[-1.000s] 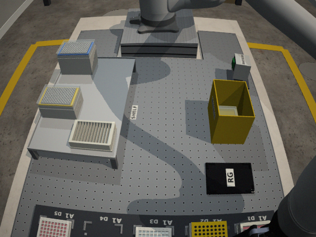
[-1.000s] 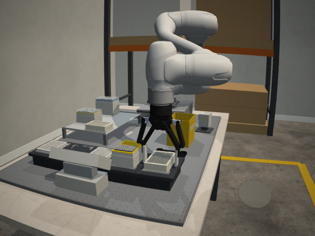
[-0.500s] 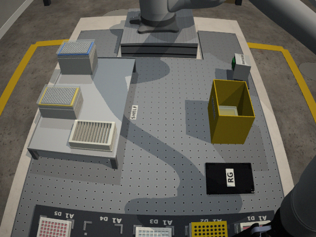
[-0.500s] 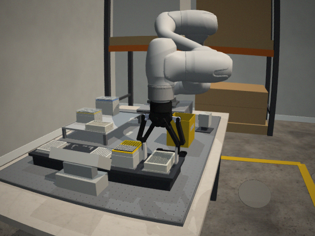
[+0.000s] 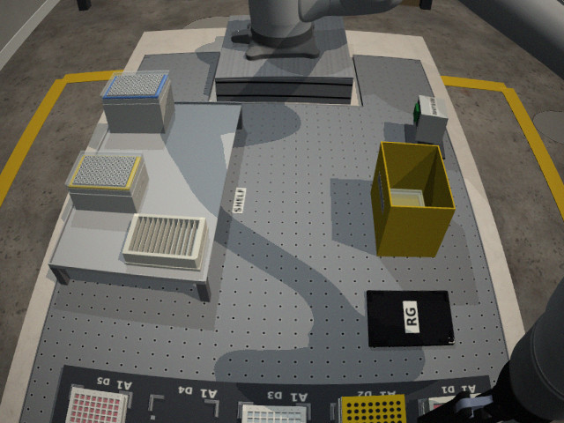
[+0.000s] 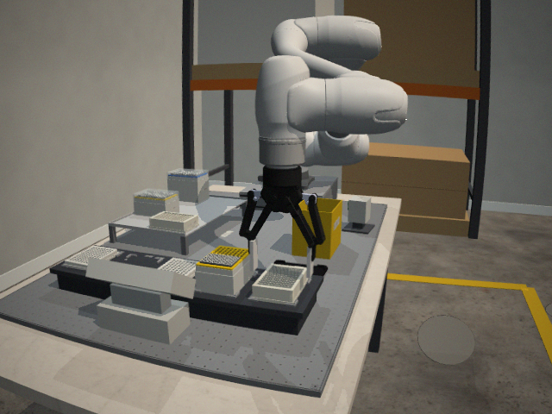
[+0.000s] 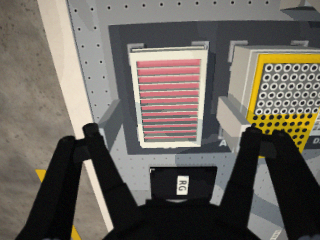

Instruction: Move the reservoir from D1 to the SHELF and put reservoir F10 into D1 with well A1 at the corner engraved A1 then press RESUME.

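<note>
A cream 12-trough reservoir (image 7: pixel 169 97) with pink liquid sits inside the D1 brackets; it also shows in the side view (image 6: pixel 279 280). In the overhead view it is mostly hidden under the arm (image 5: pixel 437 403). My gripper (image 6: pixel 280 258) is open, directly above this reservoir. Its two fingers hang down on either side of the long sides, apart from it, as the wrist view (image 7: pixel 167 120) shows. A second cream 12-trough reservoir (image 5: pixel 165 241) stands flat at the front of the SHELF (image 5: pixel 150 191). I cannot read its label.
A yellow tip rack (image 7: pixel 280 95) stands in D2, right beside the gripper's finger. Open plates sit in D3 (image 5: pixel 273 413) and D5 (image 5: pixel 95 404). Two tip racks (image 5: pixel 136 102) (image 5: pixel 107 181) stand on the shelf. The black RG nest (image 5: pixel 409 317), a yellow bin (image 5: pixel 411 200) and the RESUME post (image 5: pixel 430 119) are on the right.
</note>
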`<state>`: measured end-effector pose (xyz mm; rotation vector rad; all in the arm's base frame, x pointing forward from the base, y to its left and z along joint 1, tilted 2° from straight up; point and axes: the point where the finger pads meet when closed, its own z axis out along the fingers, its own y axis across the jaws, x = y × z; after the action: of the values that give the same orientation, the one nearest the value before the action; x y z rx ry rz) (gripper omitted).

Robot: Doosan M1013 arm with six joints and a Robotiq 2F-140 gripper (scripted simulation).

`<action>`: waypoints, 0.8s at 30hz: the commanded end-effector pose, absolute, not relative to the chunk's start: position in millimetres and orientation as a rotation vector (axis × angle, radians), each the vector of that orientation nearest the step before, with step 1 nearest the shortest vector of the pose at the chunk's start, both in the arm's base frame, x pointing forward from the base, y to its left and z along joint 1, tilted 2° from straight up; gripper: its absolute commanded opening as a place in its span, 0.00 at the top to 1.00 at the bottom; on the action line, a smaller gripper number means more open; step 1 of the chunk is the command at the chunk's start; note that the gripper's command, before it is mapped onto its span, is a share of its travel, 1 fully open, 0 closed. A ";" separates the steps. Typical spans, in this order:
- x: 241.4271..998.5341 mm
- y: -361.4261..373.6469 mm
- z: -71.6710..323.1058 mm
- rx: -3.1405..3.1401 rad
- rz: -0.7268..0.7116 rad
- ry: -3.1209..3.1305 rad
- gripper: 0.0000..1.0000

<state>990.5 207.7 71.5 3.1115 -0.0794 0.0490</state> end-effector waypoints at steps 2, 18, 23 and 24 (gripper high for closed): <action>990.2 208.0 79.5 3.112 0.049 -0.079 0.23; 989.5 208.7 102.8 3.112 0.049 -0.079 0.23; 989.2 208.9 111.1 3.112 0.049 -0.079 0.23; 989.2 209.0 112.8 3.112 0.049 -0.079 0.23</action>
<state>989.4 208.8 108.1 3.1115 -0.0794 0.0491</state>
